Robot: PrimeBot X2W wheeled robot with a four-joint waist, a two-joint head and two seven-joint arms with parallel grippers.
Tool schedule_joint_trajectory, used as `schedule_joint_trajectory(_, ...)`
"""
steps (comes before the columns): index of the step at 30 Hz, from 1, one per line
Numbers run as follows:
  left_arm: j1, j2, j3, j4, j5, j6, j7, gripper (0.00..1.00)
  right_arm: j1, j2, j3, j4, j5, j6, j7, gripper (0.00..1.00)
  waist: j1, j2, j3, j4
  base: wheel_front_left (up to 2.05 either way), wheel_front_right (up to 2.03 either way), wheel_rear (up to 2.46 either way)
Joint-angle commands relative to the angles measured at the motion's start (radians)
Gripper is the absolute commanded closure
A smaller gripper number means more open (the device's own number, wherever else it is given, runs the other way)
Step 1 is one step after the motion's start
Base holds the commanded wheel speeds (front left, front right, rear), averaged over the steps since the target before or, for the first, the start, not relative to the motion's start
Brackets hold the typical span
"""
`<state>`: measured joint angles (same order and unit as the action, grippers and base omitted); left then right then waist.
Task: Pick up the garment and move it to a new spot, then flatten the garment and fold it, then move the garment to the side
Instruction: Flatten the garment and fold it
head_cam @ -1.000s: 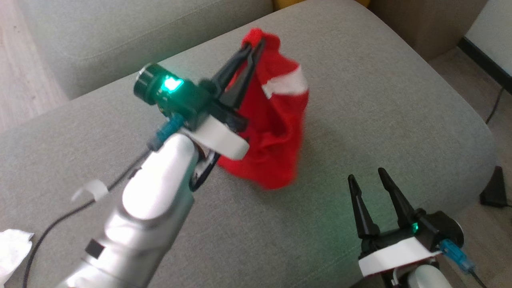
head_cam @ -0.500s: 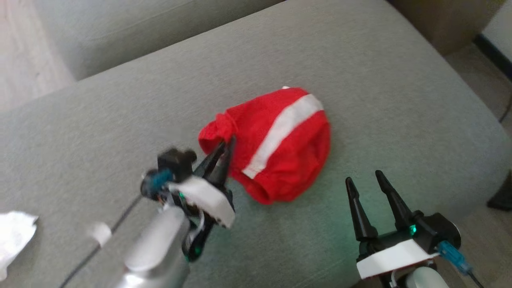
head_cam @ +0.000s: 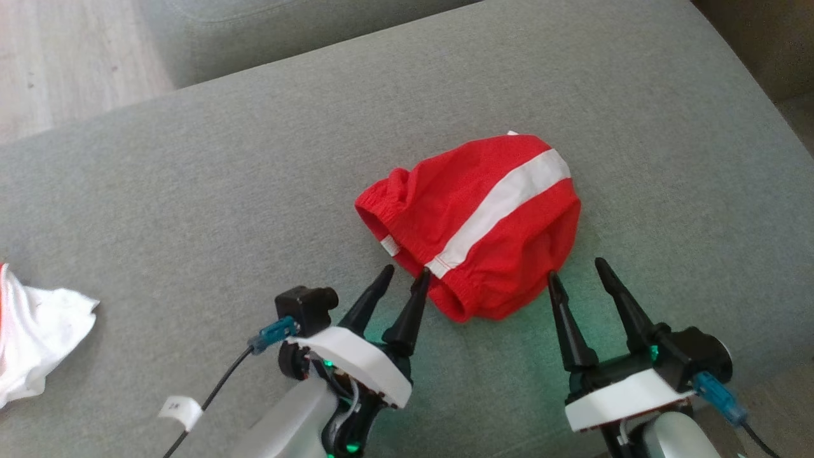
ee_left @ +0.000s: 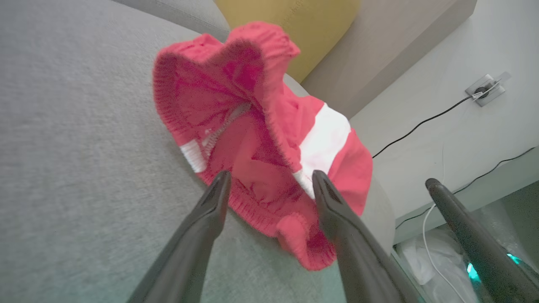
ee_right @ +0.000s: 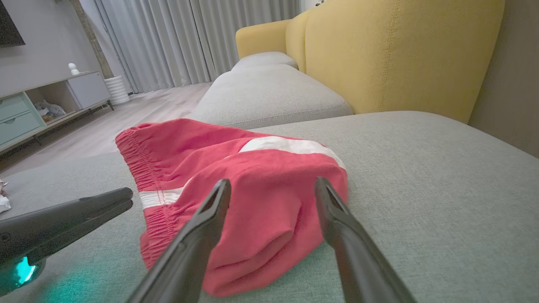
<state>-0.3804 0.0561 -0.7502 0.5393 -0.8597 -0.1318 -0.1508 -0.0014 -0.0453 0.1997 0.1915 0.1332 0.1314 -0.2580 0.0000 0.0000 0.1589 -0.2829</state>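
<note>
In the head view, the garment (head_cam: 470, 216) is seen lying crumpled in a rounded heap on the grey sofa cushion (head_cam: 191, 191). It is red, with a white band across it and a gathered hem turned toward the robot. The left gripper (head_cam: 407, 271) is held at the heap's near left edge, its fingers parted and nothing caught between them. Whether the inner tip touches the cloth cannot be told. The right gripper (head_cam: 575, 268) is placed at the near right edge, likewise spread and empty. A white cloth (head_cam: 38, 337) lies well apart at the far left.

In the left wrist view, the two dark fingers are shown apart, with the garment's gathered opening (its inside turned to the camera) just beyond their tips. A yellow backrest (ee_left: 307, 29) is seen behind it.

In the right wrist view, the spread fingers are pointed at the heap's rounded end, which rests on the cushion.
</note>
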Motion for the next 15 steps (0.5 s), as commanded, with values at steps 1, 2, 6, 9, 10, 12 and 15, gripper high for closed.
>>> schedule_joint_trajectory(1, -0.039, -0.004, 0.011, -0.04, -0.036, 0.001, 0.007, 0.0, -0.034, -0.005, 0.03, -0.027, -0.003, -0.001, -0.004, 0.0, 0.0, 0.0, 0.003, -0.005, 0.0, 0.0, 0.0)
schedule_joint_trajectory(2, -0.043, -0.004, 0.001, -0.044, -0.059, 0.001, 0.013, 0.0, -0.034, -0.005, 0.033, -0.026, -0.002, -0.001, -0.004, 0.0, 0.0, 0.0, 0.005, -0.009, 0.0, 0.0, 0.0)
schedule_joint_trajectory(6, -0.069, -0.005, -0.039, -0.04, -0.133, 0.001, 0.039, 0.0, -0.035, -0.005, 0.038, -0.022, 0.005, -0.001, -0.004, 0.0, 0.0, 0.0, 0.015, -0.033, 0.0, 0.0, 0.0)
schedule_joint_trajectory(9, -0.084, -0.001, -0.051, -0.026, -0.154, 0.001, 0.035, 0.0, -0.037, -0.005, 0.041, -0.021, 0.008, -0.001, -0.004, 0.0, 0.0, 0.0, 0.019, -0.049, 0.0, 0.0, 0.0)
schedule_joint_trajectory(10, -0.09, 0.001, -0.053, -0.02, -0.157, 0.001, 0.03, 0.0, -0.038, -0.005, 0.041, -0.021, 0.01, -0.001, -0.004, 0.0, 0.0, 0.0, 0.021, -0.054, 0.0, 0.0, 0.0)
schedule_joint_trajectory(12, -0.098, 0.004, -0.058, -0.009, -0.164, 0.001, 0.021, 0.0, -0.037, -0.005, 0.043, -0.021, 0.012, -0.001, -0.004, 0.0, 0.0, 0.0, 0.022, -0.062, 0.0, 0.0, 0.0)
schedule_joint_trajectory(15, -0.108, 0.008, -0.069, 0.002, -0.174, 0.001, 0.008, 1.0, -0.036, -0.005, 0.044, -0.021, 0.015, -0.001, -0.004, 0.0, 0.0, 0.0, 0.022, -0.069, 0.0, 0.0, 0.0)
